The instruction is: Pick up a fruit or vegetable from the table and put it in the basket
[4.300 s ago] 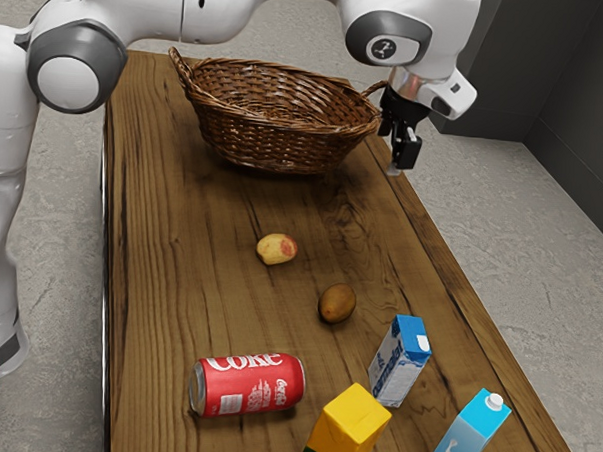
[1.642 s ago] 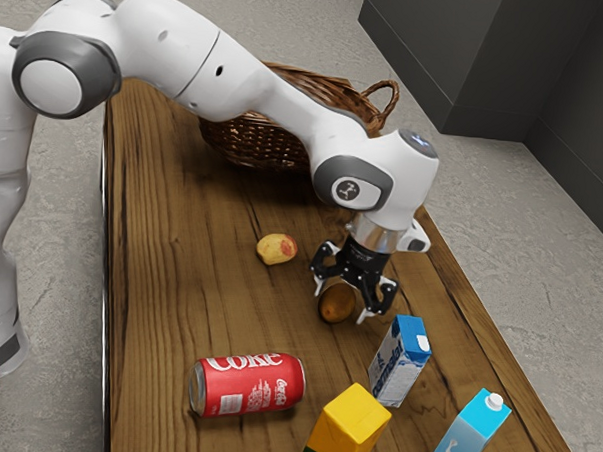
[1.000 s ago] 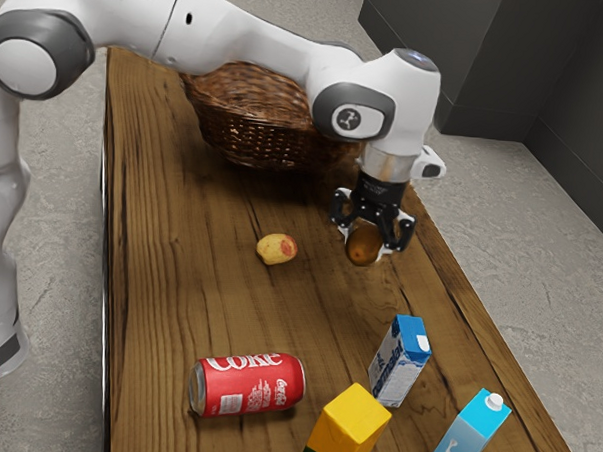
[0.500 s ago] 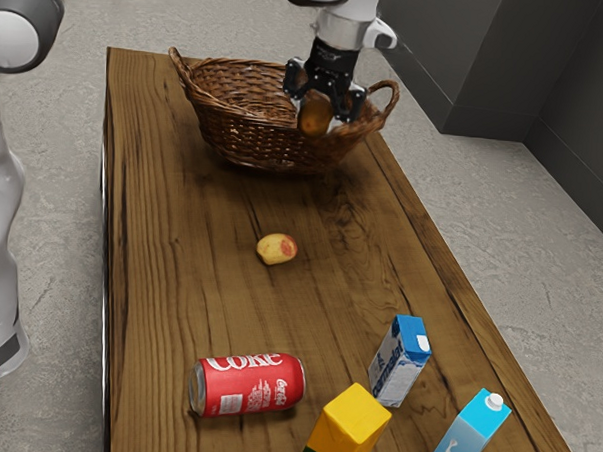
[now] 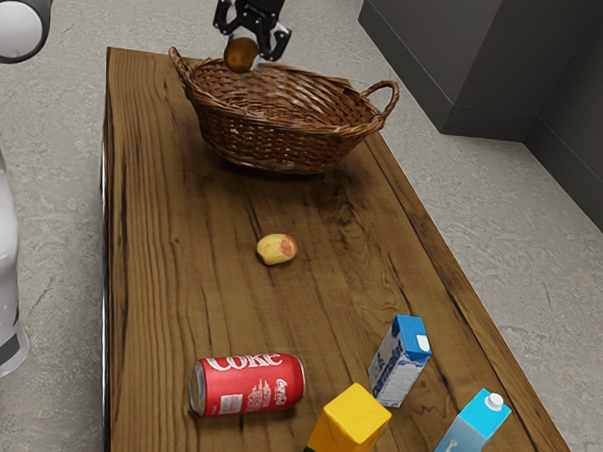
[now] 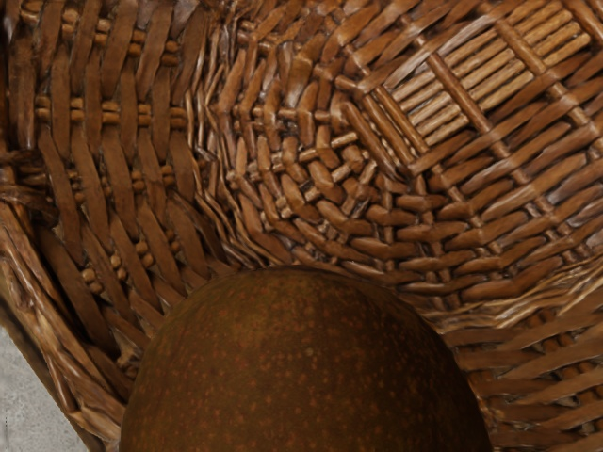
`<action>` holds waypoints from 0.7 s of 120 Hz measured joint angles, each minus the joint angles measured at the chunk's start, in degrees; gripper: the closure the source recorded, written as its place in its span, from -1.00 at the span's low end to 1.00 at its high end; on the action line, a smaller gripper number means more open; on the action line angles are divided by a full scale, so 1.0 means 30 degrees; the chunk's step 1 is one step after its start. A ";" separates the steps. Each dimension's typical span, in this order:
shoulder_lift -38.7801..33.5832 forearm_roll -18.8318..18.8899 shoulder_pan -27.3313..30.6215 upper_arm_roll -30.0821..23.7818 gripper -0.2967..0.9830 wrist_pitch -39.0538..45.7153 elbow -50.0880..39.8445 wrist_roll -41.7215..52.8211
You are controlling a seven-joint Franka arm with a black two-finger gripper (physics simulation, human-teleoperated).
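Observation:
High in the exterior view, my gripper [image 5: 250, 52] is shut on the brown kiwi-like fruit [image 5: 241, 54], holding it above the far rim of the wicker basket [image 5: 275, 145]. In the wrist view the fruit [image 6: 306, 367] looms large and dark, with the basket's woven inside [image 6: 311, 160] below it. A yellow and red fruit [image 5: 276, 249] lies on the wooden table in front of the basket.
A red Coke can [image 5: 247, 385] lies on its side on the table [image 5: 179, 281]. Near it stand a yellow carton [image 5: 348, 428], a small blue and white carton [image 5: 400, 360] and a light blue carton [image 5: 470, 432]. The basket's handle [image 5: 385, 94] sticks up at the exterior view's right.
My gripper took hold of the brown fruit beside the small carton, lifted it and carried it to the basket. Since half a second ago it has moved toward the exterior view's upper left.

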 joint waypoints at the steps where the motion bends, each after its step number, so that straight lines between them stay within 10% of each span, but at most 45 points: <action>1: 0.0031 0.0053 0.0015 0.0007 0.04 -0.0006 0.0001 0.0074; 31: 0.0391 0.0773 0.1849 0.0078 0.04 -0.0003 0.0101 0.2275; 69: 0.0416 0.0713 0.1506 -0.0088 -0.47 0.0000 0.0092 0.4234; 84: 0.1387 0.0335 0.1275 -0.3472 -0.51 0.0172 0.0091 0.4507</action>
